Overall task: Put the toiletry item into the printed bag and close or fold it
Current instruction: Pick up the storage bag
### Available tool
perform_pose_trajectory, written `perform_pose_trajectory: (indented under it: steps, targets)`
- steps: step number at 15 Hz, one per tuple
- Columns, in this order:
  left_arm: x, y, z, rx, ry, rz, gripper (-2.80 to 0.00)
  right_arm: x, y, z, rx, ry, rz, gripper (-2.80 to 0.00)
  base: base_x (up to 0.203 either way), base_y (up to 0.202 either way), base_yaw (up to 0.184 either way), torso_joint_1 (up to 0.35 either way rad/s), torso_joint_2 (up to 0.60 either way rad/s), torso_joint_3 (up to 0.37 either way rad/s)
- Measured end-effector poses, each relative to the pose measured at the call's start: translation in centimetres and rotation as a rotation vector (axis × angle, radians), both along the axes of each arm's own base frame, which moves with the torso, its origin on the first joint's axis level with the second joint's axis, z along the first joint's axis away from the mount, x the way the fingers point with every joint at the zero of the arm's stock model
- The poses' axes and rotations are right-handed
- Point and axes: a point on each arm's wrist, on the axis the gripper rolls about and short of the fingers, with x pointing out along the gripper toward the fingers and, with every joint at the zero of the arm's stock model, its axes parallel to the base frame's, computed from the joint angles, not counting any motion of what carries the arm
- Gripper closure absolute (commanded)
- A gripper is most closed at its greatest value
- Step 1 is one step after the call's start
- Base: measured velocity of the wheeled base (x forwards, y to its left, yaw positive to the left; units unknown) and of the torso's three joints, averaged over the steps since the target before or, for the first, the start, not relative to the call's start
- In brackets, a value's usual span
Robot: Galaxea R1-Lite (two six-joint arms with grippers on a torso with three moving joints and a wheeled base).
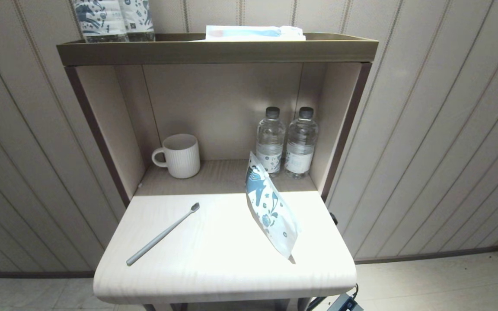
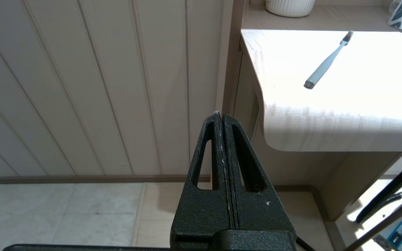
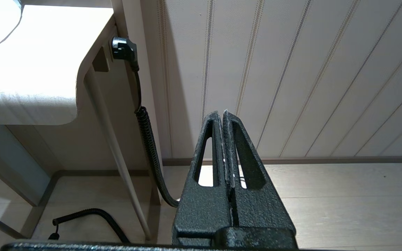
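**While Both Arms Wait Low, Toothbrush and Bag Sit Apart**

While we look down, the grey toothbrush point(image 1: 163, 234) lies flat on the left part of the table point(image 1: 214, 276), its bristle end pointing toward the white mug point(image 1: 180, 156). We see the printed bag point(image 1: 270, 207) standing on its edge to the right, well apart from it. Two water bottles point(image 1: 285, 141) stand behind the bag. Our left gripper point(image 2: 221, 115) hangs low beside the table, fingers pressed together, holding nothing. Our right gripper point(image 3: 221, 113) is the same on the other side.

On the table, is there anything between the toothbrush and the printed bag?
No. In the head view only bare tabletop lies between the toothbrush and the bag. The mug and bottles stand further back in the shelf.
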Motion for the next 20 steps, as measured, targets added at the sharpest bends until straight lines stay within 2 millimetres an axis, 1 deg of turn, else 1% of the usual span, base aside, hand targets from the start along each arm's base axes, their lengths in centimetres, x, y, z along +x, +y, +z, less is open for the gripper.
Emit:
perform_pose_trajectory:
  steps: [8,9,10,11,13,14,15,16,17,19,20]
  targets:
    - [0.0,0.0,0.0,0.0,0.0,0.0,0.0,0.0,0.0,0.0,-0.013,0.0,-0.001,0.0,0.0,0.0,0.0,0.0,0.0,0.0]
    - [0.0,0.0,0.0,0.0,0.0,0.0,0.0,-0.2,0.0,0.6,-0.011,-0.012,-0.002,0.0,0.0,0.0,0.0,0.0,0.0,0.0]
    - [0.0,0.0,0.0,0.0,0.0,-0.001,0.0,-0.6,0.0,1.4,-0.004,-0.021,0.001,0.0,0.0,0.0,0.0,0.0,0.0,0.0]
    - [0.0,0.0,0.0,0.0,-0.001,-0.001,0.0,-1.5,0.0,3.7,0.006,-0.083,0.012,0.0,0.0,0.0,0.0,0.0,0.0,0.0]
    - [0.0,0.0,0.0,0.0,0.0,-0.001,0.0,-4.1,0.1,8.4,0.029,-0.163,0.055,0.0,0.0,0.0,0.0,0.0,0.0,0.0]
    - [0.0,0.0,0.0,0.0,0.0,-0.001,0.0,-4.9,0.2,10.5,0.041,-0.163,0.079,0.0,0.0,0.0,0.0,0.0,0.0,0.0]
    - [0.0,0.0,0.0,0.0,0.0,-0.001,0.0,-4.8,0.2,12.3,0.05,-0.144,0.102,0.0,0.0,0.0,0.0,0.0,0.0,0.0]
    - [0.0,0.0,0.0,0.0,0.0,0.0,0.0,-3.9,0.3,13.7,0.059,-0.098,0.127,0.0,0.0,0.0,0.0,0.0,0.0,0.0]
    - [0.0,0.0,0.0,0.0,0.0,0.0,0.0,-2.4,0.4,14.8,0.067,-0.031,0.161,0.0,0.0,0.0,0.0,0.0,0.0,0.0]
    - [0.0,0.0,0.0,0.0,0.0,0.0,0.0,1.0,0.6,16.0,0.083,0.156,0.291,0.0,0.0,0.0,0.0,0.0,0.0,0.0]
    - [0.0,0.0,0.0,0.0,0.0,0.0,0.0,2.4,0.8,16.2,0.09,0.264,0.4,0.0,0.0,0.0,0.0,0.0,0.0,0.0]
